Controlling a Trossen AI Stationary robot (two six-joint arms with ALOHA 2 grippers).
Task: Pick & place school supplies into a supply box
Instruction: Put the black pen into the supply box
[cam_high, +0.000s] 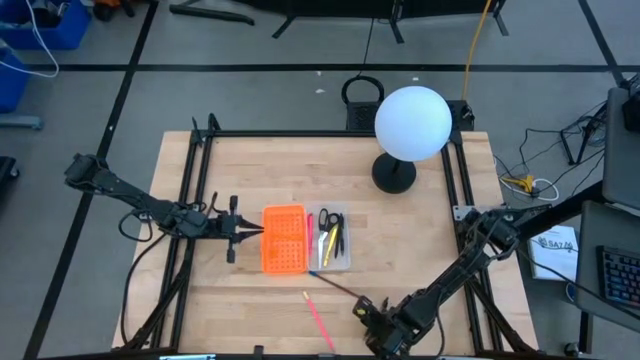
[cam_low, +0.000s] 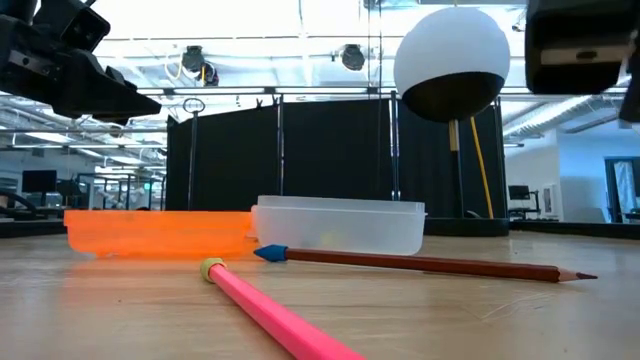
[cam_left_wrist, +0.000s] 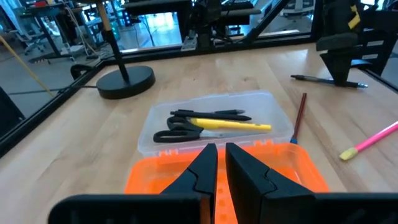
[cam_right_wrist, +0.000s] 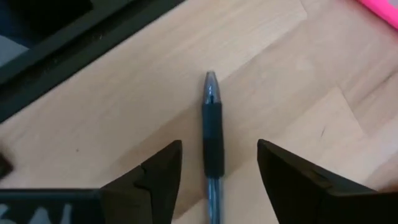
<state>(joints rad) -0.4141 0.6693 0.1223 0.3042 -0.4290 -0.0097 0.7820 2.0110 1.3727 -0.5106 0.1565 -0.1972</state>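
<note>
The clear supply box (cam_high: 331, 240) lies at mid-table and holds the black-handled scissors (cam_left_wrist: 177, 132), a yellow pen (cam_left_wrist: 230, 124) and a black pen (cam_left_wrist: 208, 114). A brown pencil with a blue end (cam_low: 420, 263) lies along the box's near side. A pink pencil (cam_high: 318, 318) lies nearer the table's near edge. Another black pen (cam_right_wrist: 212, 143) lies flat on the table near the near edge. My right gripper (cam_right_wrist: 217, 155) is open above it, one finger on either side, touching nothing. My left gripper (cam_left_wrist: 221, 165) is shut and hovers by the orange panel's left edge.
An orange perforated panel (cam_high: 283, 240) lies flat against the box's left side. A lamp with a white globe (cam_high: 412, 122) stands on a black round base (cam_high: 393, 175) at the far right. Black frame rails (cam_high: 200, 190) run along the table's left and right sides.
</note>
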